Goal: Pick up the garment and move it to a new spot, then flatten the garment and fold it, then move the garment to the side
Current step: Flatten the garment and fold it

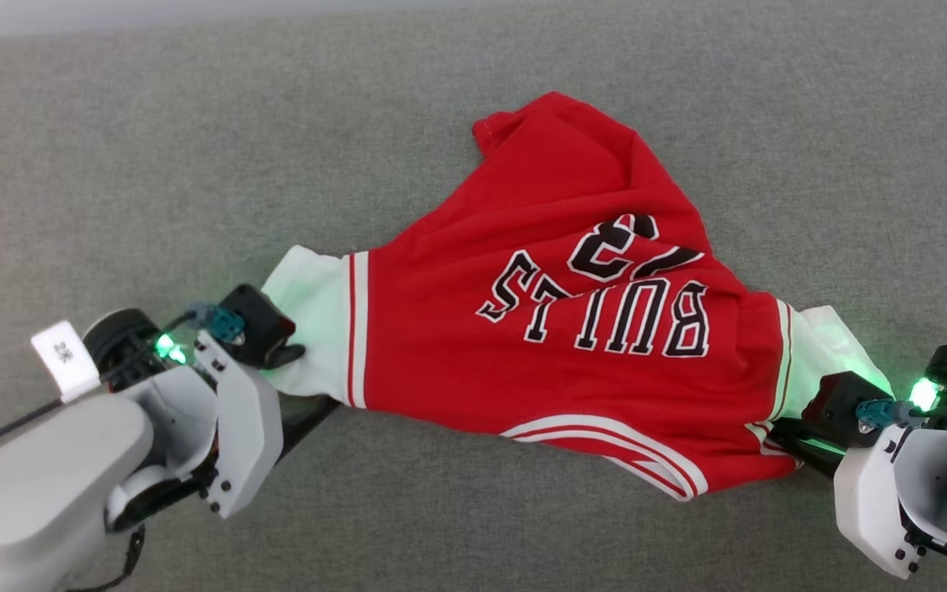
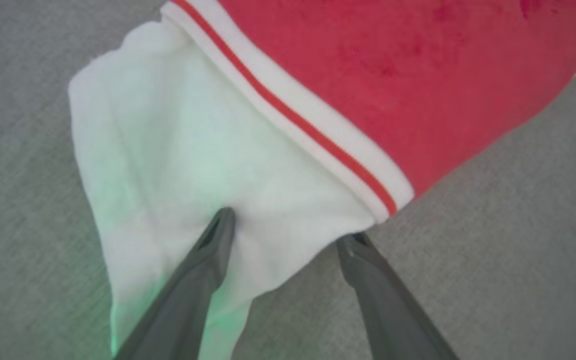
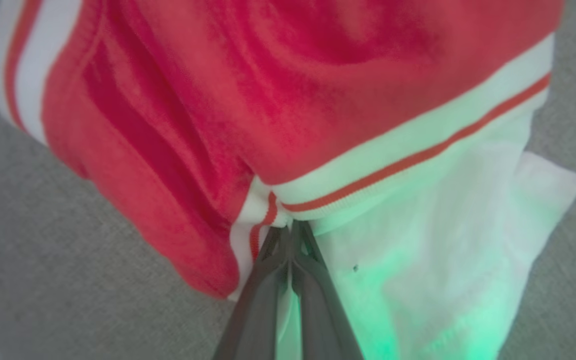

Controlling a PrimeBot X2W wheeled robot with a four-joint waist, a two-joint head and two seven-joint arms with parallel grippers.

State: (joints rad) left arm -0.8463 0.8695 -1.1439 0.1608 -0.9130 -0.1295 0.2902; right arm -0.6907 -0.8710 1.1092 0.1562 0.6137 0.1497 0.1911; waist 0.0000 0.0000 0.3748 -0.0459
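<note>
The garment (image 1: 572, 353), a red jersey with white sleeves and black numerals, lies crumpled on the grey cloth surface (image 1: 194, 164), its lettering upside down to me. My left gripper (image 2: 288, 227) is open at the left white sleeve (image 2: 178, 150). One finger (image 2: 208, 260) lies over the sleeve cloth and the other finger (image 2: 368, 275) has its tip at the sleeve's hem edge. In the head view the left gripper (image 1: 309, 390) sits at that sleeve's near corner. My right gripper (image 3: 290, 230) is shut on the garment where the striped trim (image 3: 408, 150) meets the right white sleeve, and appears as the right gripper (image 1: 778, 432) at the jersey's right end.
Grey cloth covers the whole work surface, with bare room beyond and on both sides of the jersey. A pale strip (image 1: 71, 20) runs along the far left edge. Green light from the wrists tints both sleeves.
</note>
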